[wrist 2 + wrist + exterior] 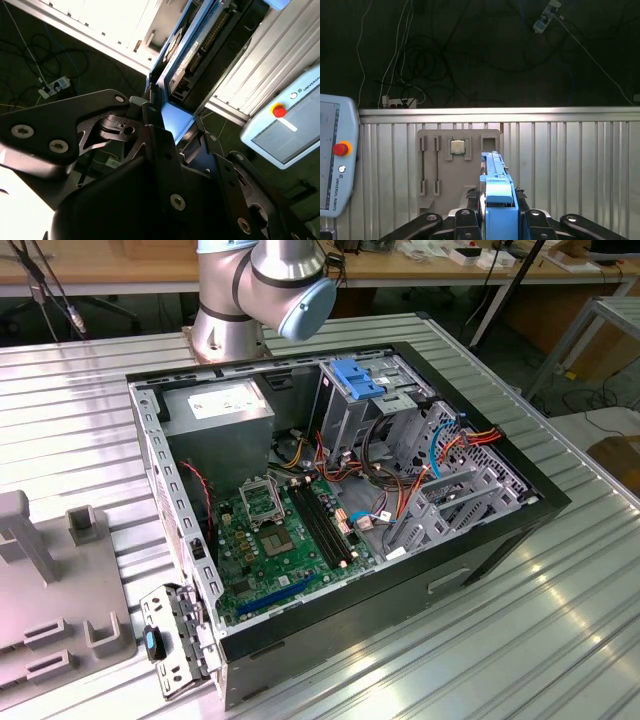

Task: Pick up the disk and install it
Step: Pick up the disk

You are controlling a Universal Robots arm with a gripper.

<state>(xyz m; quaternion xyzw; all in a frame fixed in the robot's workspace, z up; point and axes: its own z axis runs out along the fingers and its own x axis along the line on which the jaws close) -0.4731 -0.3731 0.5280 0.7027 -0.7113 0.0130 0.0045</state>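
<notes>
First wrist view: you see the disk [498, 200] edge-on, its bright blue carrier rail facing the camera. It is held off the table, in front of the grey fixture plate [432, 172] and overlapping that plate's edge. The gripper [497, 212] is pinching it, with a black finger [471, 206] pressed against each side of the rail. A small square chip [457, 146] sits in a pocket of the plate. A pendant with a red button [336, 155] lies on the ribbed metal table [570, 170], beside the plate but not touching it.

In the second wrist view the disk's grey body with its pale label runs away from the jaws.

In the exterior view the open computer case [480, 540] sits to the exterior view's right of the plate. The arm's base [235, 310] stands behind the case, farther from the plate.
</notes>
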